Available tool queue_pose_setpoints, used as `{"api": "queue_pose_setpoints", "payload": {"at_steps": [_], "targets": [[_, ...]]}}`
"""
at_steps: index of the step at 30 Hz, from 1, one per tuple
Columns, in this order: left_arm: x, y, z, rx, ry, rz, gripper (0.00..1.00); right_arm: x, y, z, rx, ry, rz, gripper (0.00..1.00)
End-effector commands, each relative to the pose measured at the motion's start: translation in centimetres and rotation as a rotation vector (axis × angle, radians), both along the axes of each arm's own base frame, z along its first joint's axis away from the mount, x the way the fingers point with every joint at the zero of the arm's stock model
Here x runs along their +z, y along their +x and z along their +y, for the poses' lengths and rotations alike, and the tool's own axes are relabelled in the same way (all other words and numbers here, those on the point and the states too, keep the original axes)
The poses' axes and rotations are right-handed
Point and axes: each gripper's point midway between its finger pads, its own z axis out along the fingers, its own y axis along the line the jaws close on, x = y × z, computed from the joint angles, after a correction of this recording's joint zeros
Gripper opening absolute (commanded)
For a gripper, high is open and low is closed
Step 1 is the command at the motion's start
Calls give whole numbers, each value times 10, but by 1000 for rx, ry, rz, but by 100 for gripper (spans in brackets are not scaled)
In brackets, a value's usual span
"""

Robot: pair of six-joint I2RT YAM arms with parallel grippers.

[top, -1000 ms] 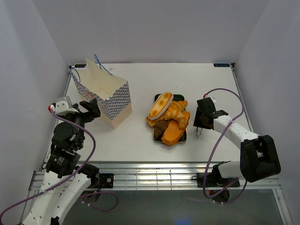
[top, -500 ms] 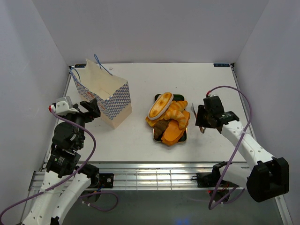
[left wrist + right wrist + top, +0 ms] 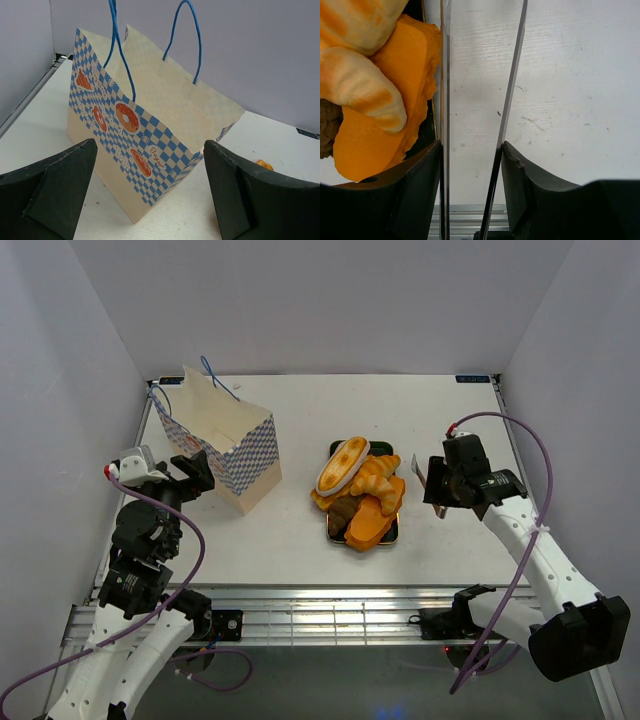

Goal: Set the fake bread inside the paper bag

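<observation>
Several pieces of fake bread (image 3: 362, 495) lie piled on a black tray (image 3: 333, 533) near the middle of the table (image 3: 300, 405). An oval cream-edged bun (image 3: 343, 462) is on top at 11 o'clock of the pile, with a croissant (image 3: 376, 476) beside it. An orange round slice (image 3: 368, 525) sits at 6 o'clock and a dark brown piece (image 3: 345, 508) is half covered under the others.

The paper bag (image 3: 232, 448) stands upright at 10 o'clock from the tray, well apart from it. Its mouth is open upward and its thin blue handles (image 3: 187, 40) rise on the far side.

The left tool (image 3: 195, 472) is near the bag at its 8 o'clock side. In the left wrist view its fingers (image 3: 60, 180) are spread wide, and the checked bag wall shows between them.

The right tool (image 3: 437, 485) is at 3 o'clock of the tray and pinches silver tongs (image 3: 444, 100), one blade lying along each finger. The left blade runs just beside the tray edge, next to the orange slice, and the other blade is over bare table. No bread is between the blades.
</observation>
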Motion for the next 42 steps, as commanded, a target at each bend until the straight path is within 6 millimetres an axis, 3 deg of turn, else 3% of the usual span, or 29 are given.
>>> {"api": "queue_pose_setpoints", "payload": {"at_steps": [1, 9, 13, 19, 28, 42], "targets": [[-1, 2, -1, 0, 2, -6, 98, 46, 6, -2, 13, 3, -97, 54], [-1, 2, -1, 3, 0, -7, 98, 91, -10, 6, 104, 50, -136, 54], [-3, 3, -1, 5, 4, 0, 98, 101, -26, 27, 247, 127, -124, 54], [-4, 4, 1, 18, 5, 5, 98, 110, -51, 40, 356, 190, -113, 54], [-6, 6, 1, 23, 5, 13, 98, 95, -71, 48, 391, 250, -90, 53], [-9, 8, -2, 9, 8, 19, 98, 73, -89, 42, 411, 235, -37, 51]]}}
